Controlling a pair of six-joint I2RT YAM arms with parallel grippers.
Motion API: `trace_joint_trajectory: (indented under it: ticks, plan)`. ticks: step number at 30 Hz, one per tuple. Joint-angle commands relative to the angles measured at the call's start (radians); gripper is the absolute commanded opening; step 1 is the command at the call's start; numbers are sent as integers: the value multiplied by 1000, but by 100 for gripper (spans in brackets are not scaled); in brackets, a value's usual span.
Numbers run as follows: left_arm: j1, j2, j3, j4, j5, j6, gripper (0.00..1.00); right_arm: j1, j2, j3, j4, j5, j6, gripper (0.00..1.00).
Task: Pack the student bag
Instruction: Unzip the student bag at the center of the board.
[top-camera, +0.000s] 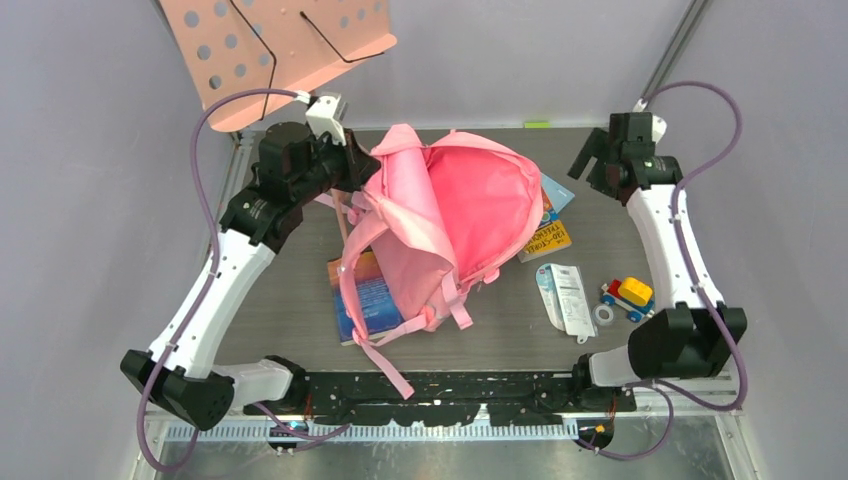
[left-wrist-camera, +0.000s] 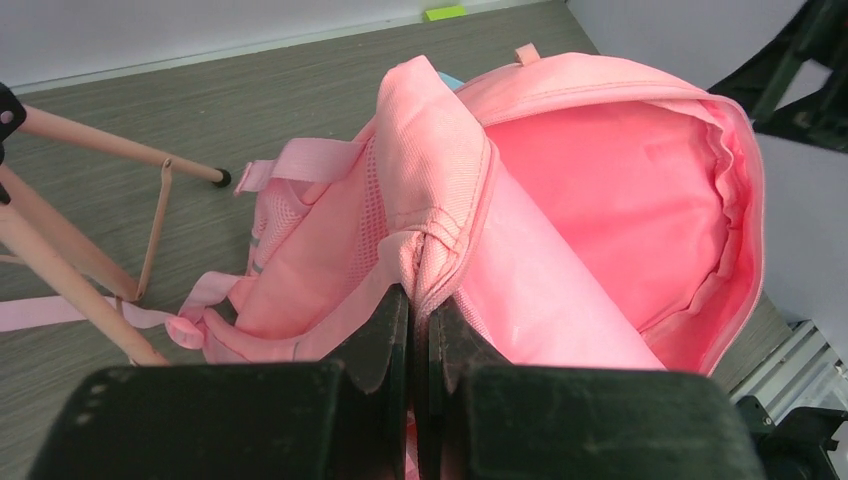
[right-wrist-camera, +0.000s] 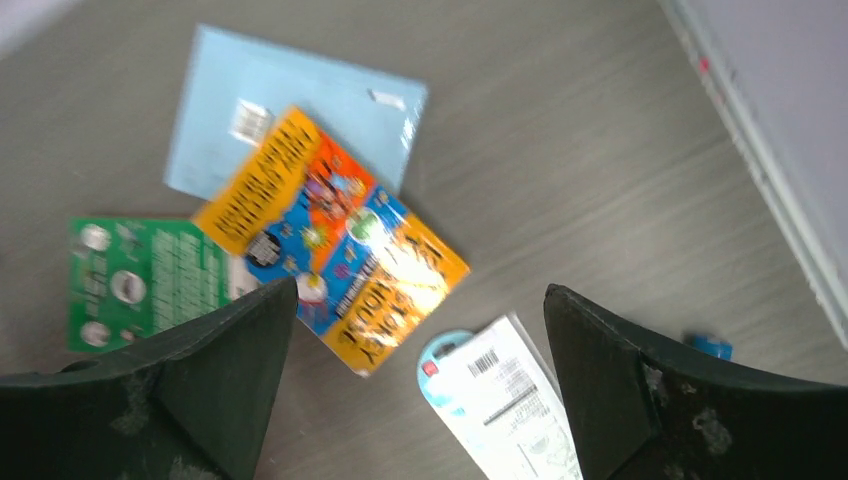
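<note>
The pink student bag (top-camera: 470, 210) lies in the middle of the table with its main opening wide open, its pink lining showing (left-wrist-camera: 620, 190). My left gripper (top-camera: 352, 160) is shut on the bag's rim fabric (left-wrist-camera: 432, 262) and holds the flap up. My right gripper (top-camera: 590, 165) is open and empty, raised over the far right of the table; in its wrist view (right-wrist-camera: 420, 340) it hangs above an orange and blue book (right-wrist-camera: 335, 240), a light blue booklet (right-wrist-camera: 300, 110), a green card (right-wrist-camera: 140, 280) and a white blister pack (right-wrist-camera: 505, 405).
A blue book (top-camera: 368, 300) lies under the bag's straps. The orange book (top-camera: 548, 238) and the white pack (top-camera: 566, 298) lie right of the bag, with a toy train (top-camera: 628, 296) and a small ring (top-camera: 604, 315). The salmon-pink music stand (top-camera: 280, 45) stands at the far left, its tripod legs (left-wrist-camera: 70, 270) near my left gripper.
</note>
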Motion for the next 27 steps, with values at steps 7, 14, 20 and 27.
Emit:
trace_joint_trajectory:
  ticks: [7,14,20,27]
  plan:
    - [2,-60,-79,16,-12,31,0,109,170,-275,146,-37,-71,100]
    - [2,-81,-99,37,-40,31,0,211,232,-332,286,-88,-126,100]
    - [2,-100,-104,44,-45,51,0,271,324,-300,318,-75,-182,100]
    - [2,-106,-106,46,-31,53,0,337,461,-209,275,31,-245,100]
